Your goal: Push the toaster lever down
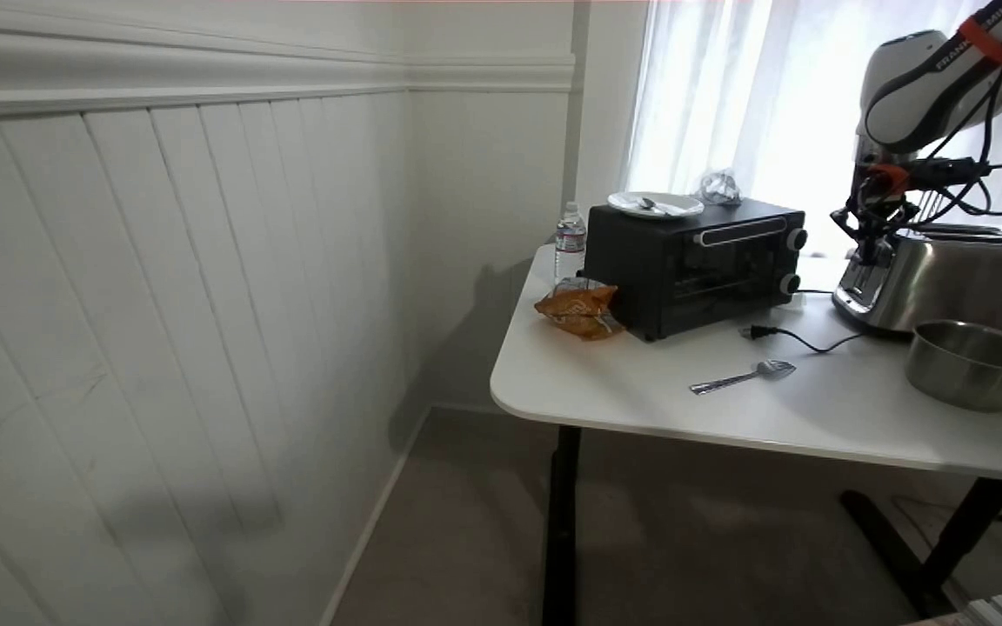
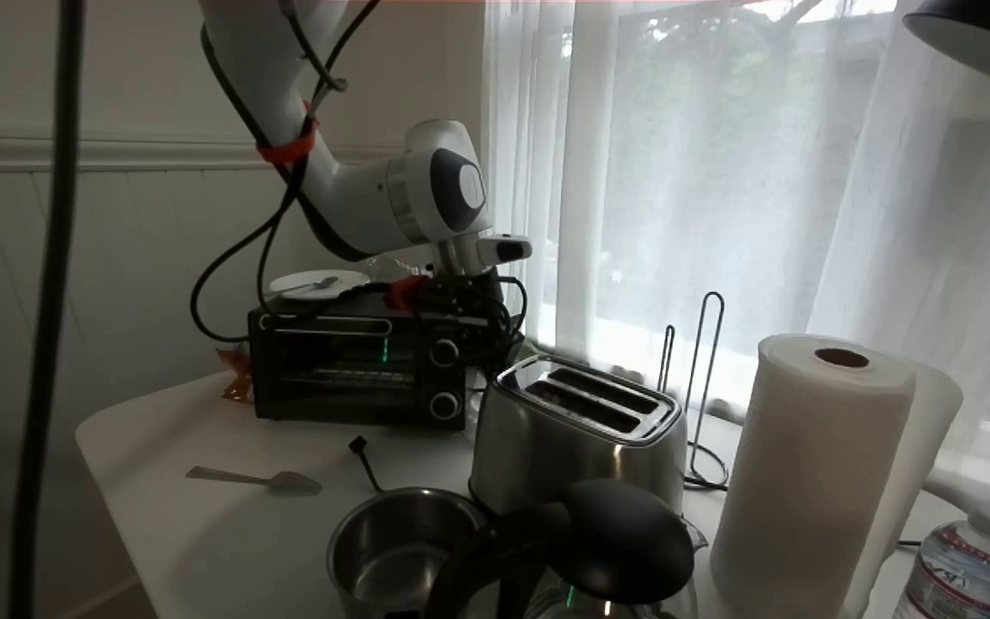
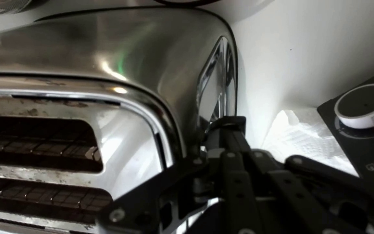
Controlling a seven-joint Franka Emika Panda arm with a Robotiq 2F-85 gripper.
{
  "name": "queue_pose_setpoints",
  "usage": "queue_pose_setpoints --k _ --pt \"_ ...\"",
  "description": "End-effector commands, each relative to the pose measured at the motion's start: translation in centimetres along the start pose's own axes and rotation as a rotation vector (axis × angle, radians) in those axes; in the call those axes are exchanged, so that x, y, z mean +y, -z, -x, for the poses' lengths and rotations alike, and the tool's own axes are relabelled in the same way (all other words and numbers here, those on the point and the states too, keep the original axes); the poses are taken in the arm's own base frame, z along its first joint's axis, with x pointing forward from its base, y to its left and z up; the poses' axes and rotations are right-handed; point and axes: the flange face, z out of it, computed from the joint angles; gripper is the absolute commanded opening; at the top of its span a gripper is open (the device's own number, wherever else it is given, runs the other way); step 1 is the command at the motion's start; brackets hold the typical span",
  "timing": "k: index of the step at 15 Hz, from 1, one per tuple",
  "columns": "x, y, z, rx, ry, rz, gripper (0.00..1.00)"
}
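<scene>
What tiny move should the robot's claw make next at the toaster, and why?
Probably a gentle push straight down: the claw, seemingly shut, sits high beside the shiny end panel of the toaster, with panel showing below it in an exterior view. The lever can't be made out, so contact is uncertain.

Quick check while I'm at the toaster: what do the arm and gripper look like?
The arm is rounded and white, with dark panels and a red-orange band; of the pale lettering beside it, I can read FRANK and MIKA. Black cables loop from it. The gripper is black, with jointed bars and silvery screws.
</scene>
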Motion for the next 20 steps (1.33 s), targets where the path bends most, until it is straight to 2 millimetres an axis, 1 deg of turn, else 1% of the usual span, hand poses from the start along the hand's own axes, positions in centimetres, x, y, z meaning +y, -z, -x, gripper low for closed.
queue_pose_setpoints --k 1,6,11,13,17,20 --pt "-0.3 -1.7 0.5 -0.009 0.022 0.004 0.00" --pt "-1.5 -2.6 1.2 0.022 0.062 0.044 0.00" --pt "-2.7 -3.7 1.9 0.076 0.185 0.107 0.00" --pt "-2.9 -4.1 2.1 0.091 0.250 0.132 0.00" --pt "-3.4 -4.9 2.4 0.139 0.435 0.221 0.00" --pt "-3.9 -5.4 3.0 0.160 0.524 0.250 0.00"
